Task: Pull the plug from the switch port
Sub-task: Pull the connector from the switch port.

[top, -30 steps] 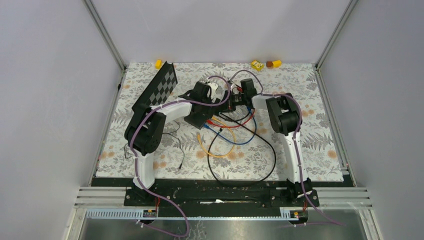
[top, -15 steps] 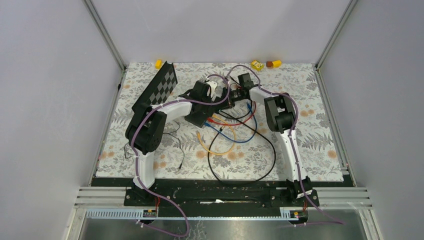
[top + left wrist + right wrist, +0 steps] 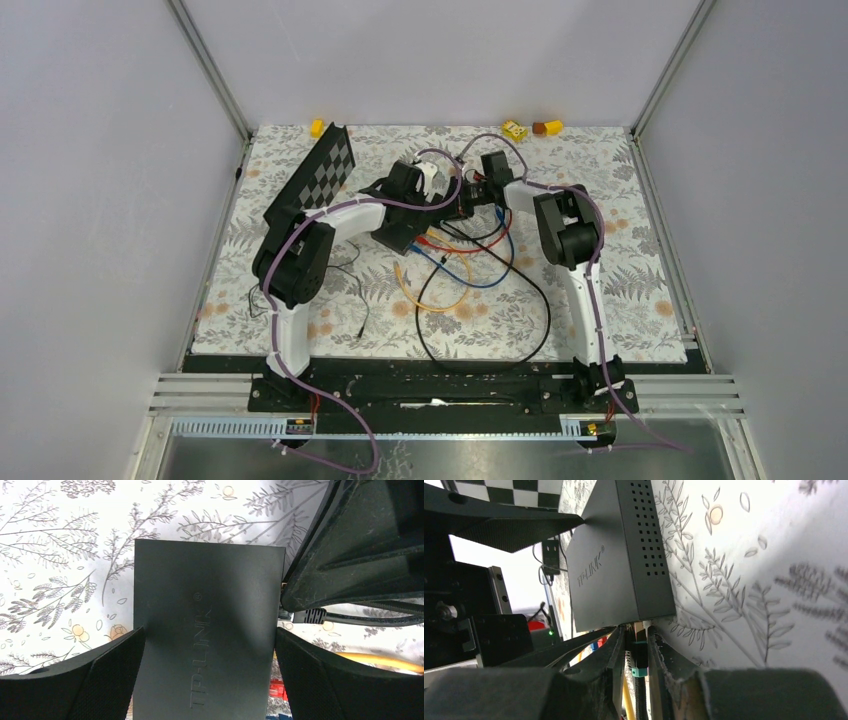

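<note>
Since half a second ago the right arm's elbow has swung back out toward 3 o'clock, and the left gripper's jaws have spread slightly wider; the switch has not shifted.

Nearest the bases, a black cable loops across the floral table. Yellow, blue and red cables are tangled just beyond it, at about 5 o'clock from the switch.

The switch lies flat near the table's middle, logo side up. The left gripper hangs over it with jaws wide apart and one finger along each side. Whether the fingers press on the case I cannot tell.

The right gripper comes in from about 2 o'clock of the switch. Its fingers are clamped together on the plug, which has a teal boot. The plug's clear tip meets the switch's port edge; whether it is seated I cannot tell.

Farther off, at 10 o'clock from the switch, a chequered board lies slanted. Small yellow bits sit along the far edge at 12 o'clock.
</note>
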You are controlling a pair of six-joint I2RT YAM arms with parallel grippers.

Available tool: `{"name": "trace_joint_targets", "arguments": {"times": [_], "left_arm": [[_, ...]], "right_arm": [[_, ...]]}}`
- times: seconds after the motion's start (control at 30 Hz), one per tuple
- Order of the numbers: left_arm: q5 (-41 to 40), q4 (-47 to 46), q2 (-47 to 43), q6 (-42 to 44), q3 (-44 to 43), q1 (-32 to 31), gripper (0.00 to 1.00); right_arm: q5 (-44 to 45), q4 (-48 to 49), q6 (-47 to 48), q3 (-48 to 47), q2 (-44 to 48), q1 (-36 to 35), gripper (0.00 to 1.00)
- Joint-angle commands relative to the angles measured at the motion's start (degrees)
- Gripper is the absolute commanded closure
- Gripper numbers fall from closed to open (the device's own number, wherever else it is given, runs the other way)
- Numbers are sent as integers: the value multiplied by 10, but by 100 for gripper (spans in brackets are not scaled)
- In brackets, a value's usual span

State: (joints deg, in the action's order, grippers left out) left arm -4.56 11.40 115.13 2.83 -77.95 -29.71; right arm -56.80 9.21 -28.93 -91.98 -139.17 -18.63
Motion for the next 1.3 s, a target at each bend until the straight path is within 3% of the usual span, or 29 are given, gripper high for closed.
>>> {"name": "trace_joint_targets", "arguments": {"times": [0.0,0.1,0.17,0.23,0.37,0.53,0.7,0.9,1.27], "left_arm": [[-63,43,34,-10,9,37,2],[-64,39,28,-8,14,39,1],[-64,39,26,-10,14,39,1],[-65,38,26,-11,13,40,1],[-65,36,28,-15,13,40,1],[-65,37,33,-16,10,40,1],[-55,38,31,-18,10,40,1],[-20,27,0,-13,23,40,1],[18,41,4,-10,17,40,1]], "right_arm": [[-27,-331,185,-156,-69,26,100],[-35,-473,283,-270,-119,28,100],[-38,-477,284,-279,-127,28,100],[-43,-398,221,-227,-110,26,100],[-1,-47,0,15,-7,22,100],[25,98,-96,110,40,19,100],[4,15,-36,65,25,23,97],[3,-57,-4,27,22,33,72],[-10,-72,-26,-23,-14,31,62]]}}
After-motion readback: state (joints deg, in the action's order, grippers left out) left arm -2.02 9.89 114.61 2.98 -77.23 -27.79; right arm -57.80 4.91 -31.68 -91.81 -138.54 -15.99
